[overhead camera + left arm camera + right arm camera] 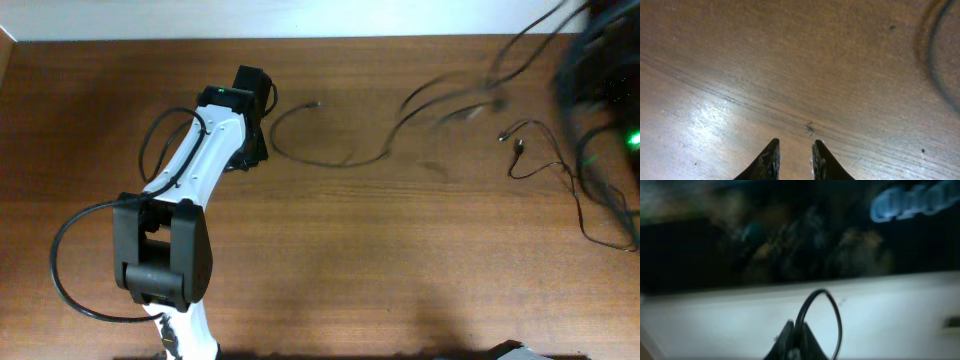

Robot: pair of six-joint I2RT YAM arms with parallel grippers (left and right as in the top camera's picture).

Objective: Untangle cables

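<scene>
1. While my left gripper [795, 148] hangs close over the wooden table [740, 75], its jaws stand a narrow gap apart with nothing between them.
2. Across the upper right corner of that wrist view runs a blurred dark curve of cable [940, 60], well apart from my left fingertips [771, 157].
3. At the bottom centre of its own view, my right gripper [795, 332] is pinched shut on a thin black cable loop [820, 291] that arcs up out of the jaws.
4. Seen from overhead, my right arm [600, 70] is a dark smear in the upper right corner, and blurred strands run from it toward the top middle.
5. The cables [335, 164] lie spread over the upper half of the overhead frame. One loose curve sits just right of my left arm [200, 160], and another with small plug ends [515, 140] trails to the right edge.
</scene>
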